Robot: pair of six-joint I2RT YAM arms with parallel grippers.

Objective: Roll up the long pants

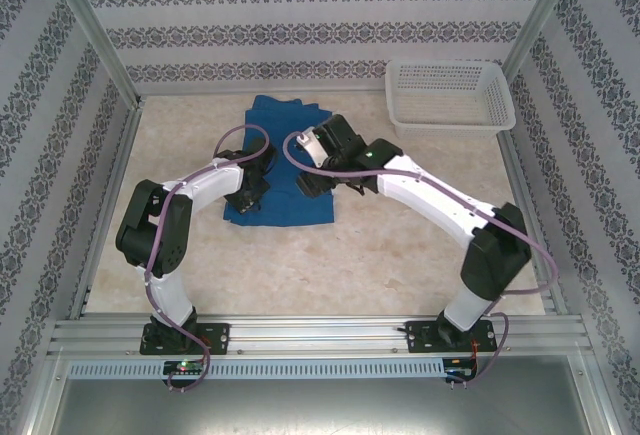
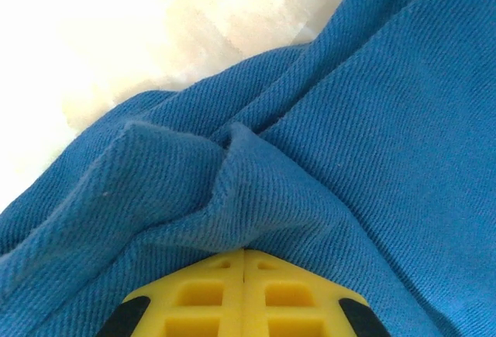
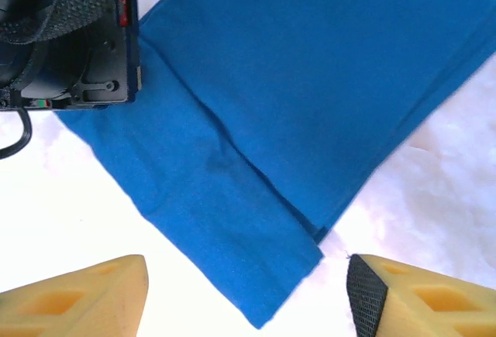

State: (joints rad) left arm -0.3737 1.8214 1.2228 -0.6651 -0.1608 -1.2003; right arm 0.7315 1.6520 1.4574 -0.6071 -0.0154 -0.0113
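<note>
Toward twelve o'clock on the bench (image 1: pixel 330 265), the long pants (image 1: pixel 285 120) lay unrolled; our left claw (image 2: pixel 244 253) clenched their edge, our right claw (image 3: pixel 246 267) gaped.

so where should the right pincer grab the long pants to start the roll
Take the near corner of the long pants, coming straight down from above with the right pincer open astride that edge. The fabric lies flat there in stacked layers, so a top-down pinch at the free edge probably catches them all.
</note>
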